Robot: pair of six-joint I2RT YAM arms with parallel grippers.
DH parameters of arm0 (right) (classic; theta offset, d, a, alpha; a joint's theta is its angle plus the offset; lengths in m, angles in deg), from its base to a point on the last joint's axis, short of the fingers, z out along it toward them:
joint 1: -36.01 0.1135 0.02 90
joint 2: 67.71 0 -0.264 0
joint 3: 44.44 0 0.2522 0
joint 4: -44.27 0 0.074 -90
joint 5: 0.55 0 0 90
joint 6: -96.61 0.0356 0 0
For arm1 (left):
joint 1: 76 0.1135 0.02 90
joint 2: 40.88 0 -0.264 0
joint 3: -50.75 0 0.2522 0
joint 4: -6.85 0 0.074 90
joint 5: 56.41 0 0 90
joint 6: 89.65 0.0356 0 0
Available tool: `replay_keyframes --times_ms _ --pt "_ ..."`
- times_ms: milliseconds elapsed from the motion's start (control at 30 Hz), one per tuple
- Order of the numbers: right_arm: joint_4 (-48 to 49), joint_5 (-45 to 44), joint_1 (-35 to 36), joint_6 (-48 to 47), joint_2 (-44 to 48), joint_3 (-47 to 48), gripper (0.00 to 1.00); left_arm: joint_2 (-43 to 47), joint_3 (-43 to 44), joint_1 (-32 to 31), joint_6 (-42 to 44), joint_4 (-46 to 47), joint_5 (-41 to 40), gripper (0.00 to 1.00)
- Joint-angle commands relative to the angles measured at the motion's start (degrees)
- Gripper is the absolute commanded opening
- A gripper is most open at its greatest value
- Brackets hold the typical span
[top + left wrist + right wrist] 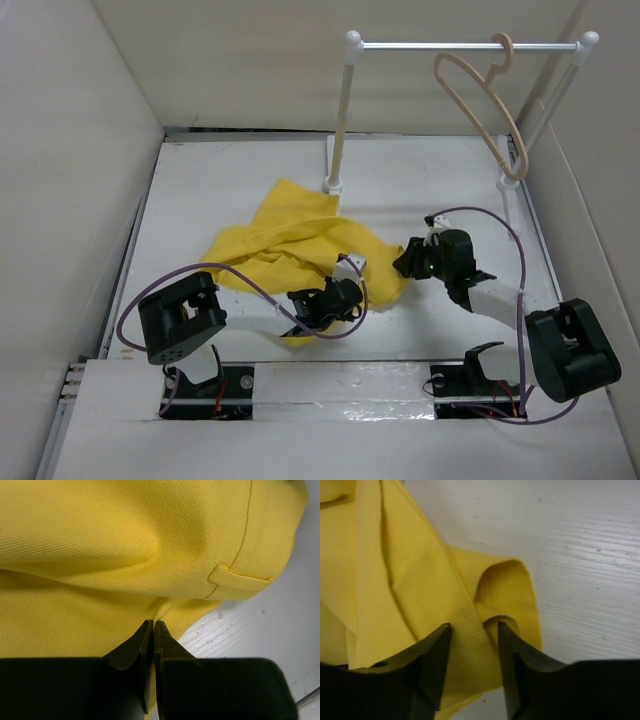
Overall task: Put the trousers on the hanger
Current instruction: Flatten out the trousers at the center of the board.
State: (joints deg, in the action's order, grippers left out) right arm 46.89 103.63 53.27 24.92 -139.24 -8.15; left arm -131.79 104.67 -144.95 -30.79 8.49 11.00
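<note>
**Item: the trousers** [290, 238]. Crumpled heap on the table [450, 200], in front of the white rail [430, 45], just before its left post.

**Left gripper** [152, 626]. At the heap's edge farthest from the rail. Jaws together, apparently nipping a crease, probably to anchor the cloth.

**Right gripper** [472, 635]. At the corner below the rail's middle. Jaws apart astride a stitched fold, poised to pinch.

**The hanger** [507, 52]. Hooked near the rail's right end, bare, awaiting the garment.
</note>
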Motion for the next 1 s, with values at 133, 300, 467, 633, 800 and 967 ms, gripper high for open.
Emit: replay_keyframes --times_ms 133,300,467,633,800,967 --pt "5.51 4.73 -0.12 0.06 2.17 -2.04 0.23 4.78 -1.66 -0.05 -0.51 -1.60 -2.90 0.00" --pt "-0.72 2.44 -0.12 -0.20 10.87 -1.61 0.00 5.83 -0.88 -0.05 0.02 -2.82 -3.60 0.00" --pt "-9.42 -1.51 0.41 -0.90 21.49 2.95 0.00 10.39 -1.14 -0.05 0.64 -4.76 -5.35 0.00" --pt "-20.14 -5.64 0.94 -1.16 35.11 11.56 0.00 21.90 -0.79 -0.05 0.46 -13.63 -11.24 0.00" --pt "-28.94 -9.24 1.46 -2.92 36.81 23.88 0.00 36.31 -1.93 -0.05 -0.15 -19.52 -12.83 0.00" --pt "-29.04 -20.40 -0.37 -3.54 31.11 25.74 0.00 45.81 -6.48 -0.05 2.74 -16.03 -2.75 0.00"
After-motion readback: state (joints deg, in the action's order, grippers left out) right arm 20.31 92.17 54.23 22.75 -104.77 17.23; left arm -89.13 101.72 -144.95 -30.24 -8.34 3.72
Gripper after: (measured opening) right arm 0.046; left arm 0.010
